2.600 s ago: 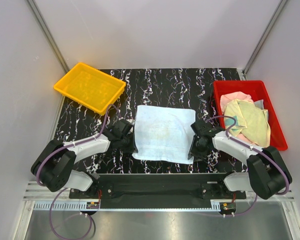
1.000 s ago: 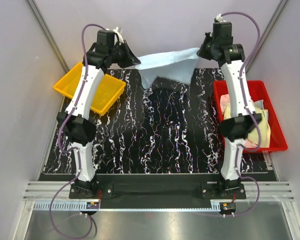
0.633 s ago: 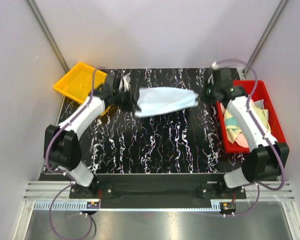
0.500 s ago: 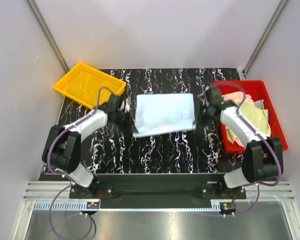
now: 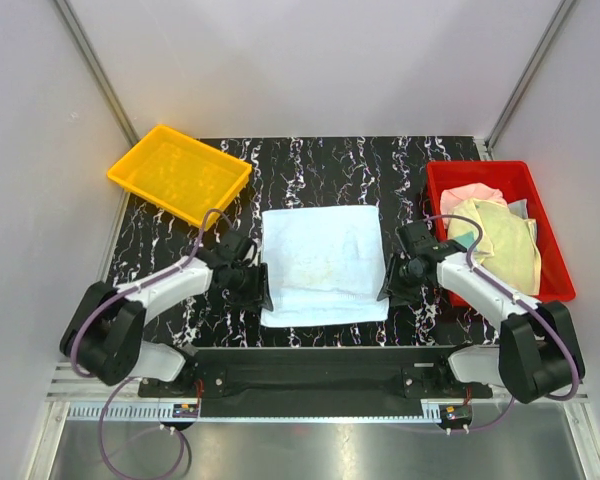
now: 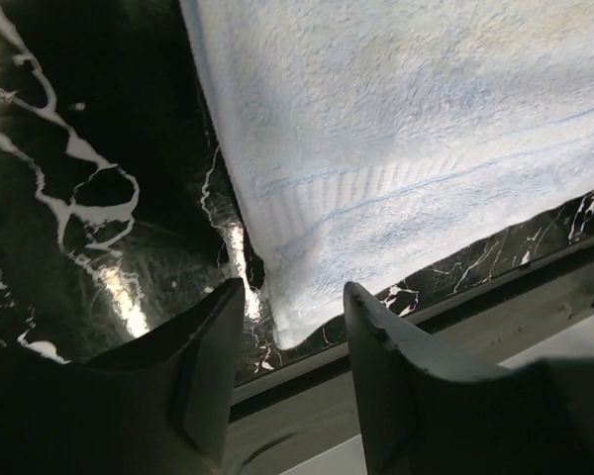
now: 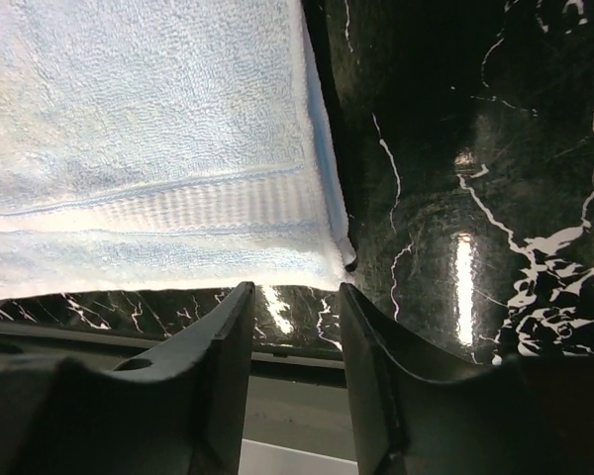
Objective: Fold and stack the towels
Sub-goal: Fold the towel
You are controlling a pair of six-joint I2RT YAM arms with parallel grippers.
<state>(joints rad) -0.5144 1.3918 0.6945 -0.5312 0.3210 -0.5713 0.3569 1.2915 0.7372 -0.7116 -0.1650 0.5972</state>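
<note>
While both hands sit low at the near edge of the desk (image 5: 320, 165), neither one grips anything. The left hand (image 6: 292, 297) has its fingers parted, with the near-left corner of the light blue towel (image 5: 323, 262) lying on the desk between them. The right hand (image 7: 295, 295) is parted in the same way, just short of the near-right corner.

The towel lies spread flat at the middle of the desk, its near hem close to the desk's near edge, and it is already folded in half. To fold it well, I would move both open hands on to the far corners and close them together. They should pinch the edge only, lift just clear of the desk, and carry the corners evenly to the near hem so the edges meet square.

Farther right, a pale yellow towel (image 5: 505, 245) and a pink towel (image 5: 470, 193) lie heaped in the red tray (image 5: 435, 180). The yellow tray (image 5: 180, 175) stands at the far left.
</note>
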